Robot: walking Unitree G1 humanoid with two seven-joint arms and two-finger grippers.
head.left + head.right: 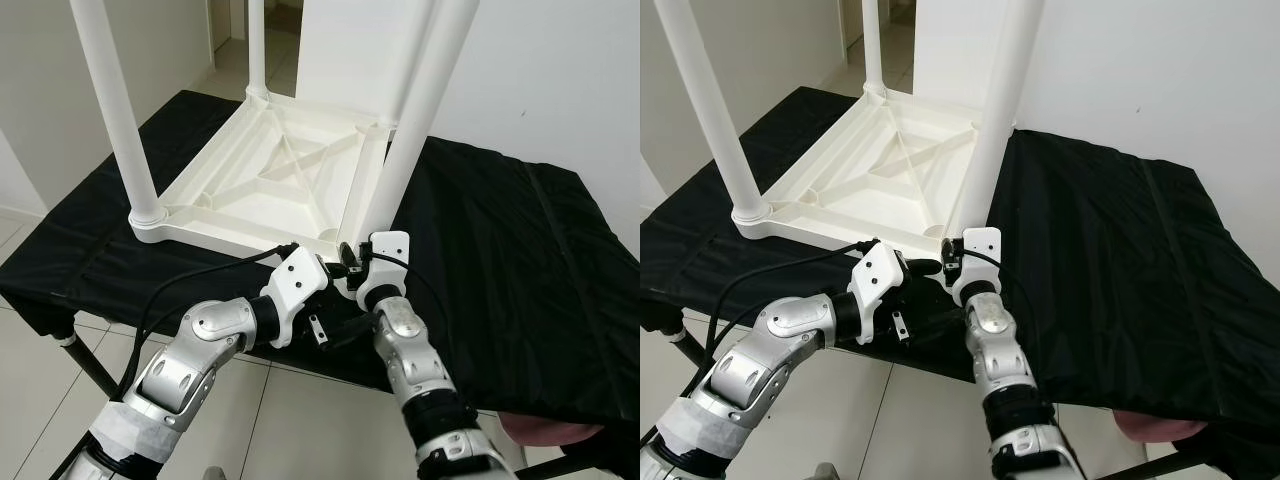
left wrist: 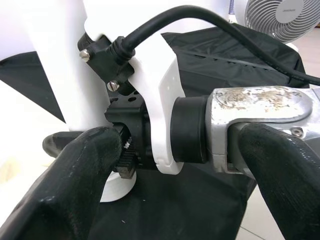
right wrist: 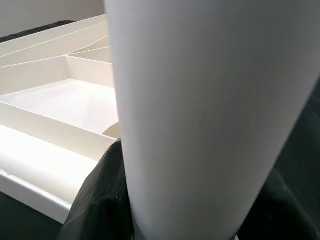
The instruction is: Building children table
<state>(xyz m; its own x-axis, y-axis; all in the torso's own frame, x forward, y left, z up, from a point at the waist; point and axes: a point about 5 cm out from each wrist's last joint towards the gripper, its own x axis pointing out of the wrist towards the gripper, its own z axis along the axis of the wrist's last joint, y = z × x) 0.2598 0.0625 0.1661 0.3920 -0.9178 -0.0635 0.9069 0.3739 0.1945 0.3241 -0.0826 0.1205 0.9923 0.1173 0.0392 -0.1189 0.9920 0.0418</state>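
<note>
Three white legs already stand up from the upturned white tabletop (image 1: 270, 180) on the black-draped bench (image 1: 520, 250). At the tabletop's near corner, the right gripper (image 1: 352, 262) apparently clamps the nearest leg (image 1: 405, 150). Keep it plumb, pressing straight down. Beside it, the left gripper (image 1: 322, 270) spreads around the right wrist, holding nothing.

Both silver arms reach fwd, wrists nearly touching. Left end effector (image 1: 325, 268) sits w/ its black fingers (image 2: 75, 175) spread either side of the right arm's wrist. Right end effector (image 1: 362, 252) points ahead, fingers (image 3: 100, 200) closed around a white leg (image 3: 200, 115), elbow bent below.
</note>
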